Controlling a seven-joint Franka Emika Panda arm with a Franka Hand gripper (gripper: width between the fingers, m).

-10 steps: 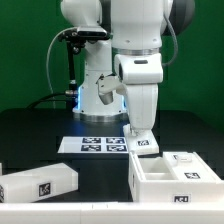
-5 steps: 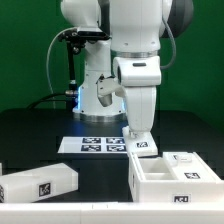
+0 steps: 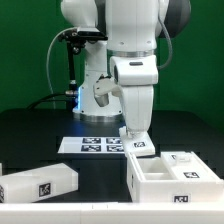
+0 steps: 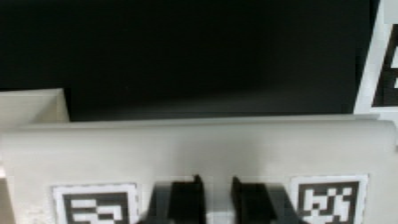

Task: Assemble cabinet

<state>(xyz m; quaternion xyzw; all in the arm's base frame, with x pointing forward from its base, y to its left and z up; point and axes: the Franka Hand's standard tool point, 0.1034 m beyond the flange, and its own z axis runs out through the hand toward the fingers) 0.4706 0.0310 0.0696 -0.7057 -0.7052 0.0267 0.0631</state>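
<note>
My gripper [image 3: 137, 132] is shut on a small white cabinet piece [image 3: 141, 147] with a tag on its face and holds it at the back left corner of the open tray-like cabinet body [image 3: 170, 178]. In the wrist view the held piece [image 4: 196, 150] fills the near half. My two black fingers [image 4: 183, 203] clamp its wall between two tags, and the gripper [image 4: 217, 202] is centred on it. Whether the piece touches the tray or the table is hidden. A long white cabinet block [image 3: 40, 183] lies at the exterior view's left front.
The marker board [image 3: 97, 145] lies flat on the black table behind the held piece, in front of the arm's base [image 3: 100, 95]. In the wrist view a white tagged edge [image 4: 382, 70] and another white corner [image 4: 27, 105] show beyond the piece.
The arm and the held piece have shifted slightly toward the exterior view's left. The tray has also shifted slightly left; the long block has not moved.
</note>
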